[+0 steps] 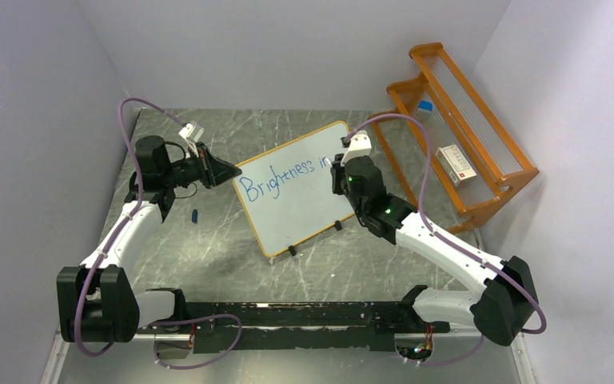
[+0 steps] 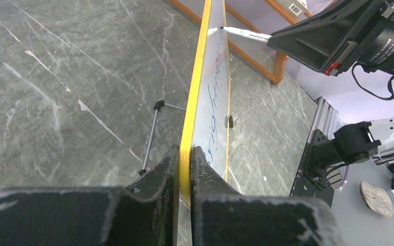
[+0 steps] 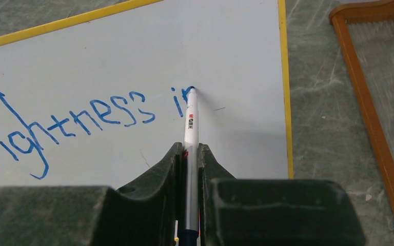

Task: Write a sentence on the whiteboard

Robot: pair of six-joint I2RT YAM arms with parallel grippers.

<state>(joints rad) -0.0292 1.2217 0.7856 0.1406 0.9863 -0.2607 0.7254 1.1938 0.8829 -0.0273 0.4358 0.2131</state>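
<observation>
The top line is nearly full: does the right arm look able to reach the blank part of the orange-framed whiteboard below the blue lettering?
Probably yes: its white marker touches the whiteboard, and nothing covers the blank part below the lettering.

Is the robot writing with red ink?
No, the lettering on the whiteboard is blue, right up to the tip of the marker.
</observation>
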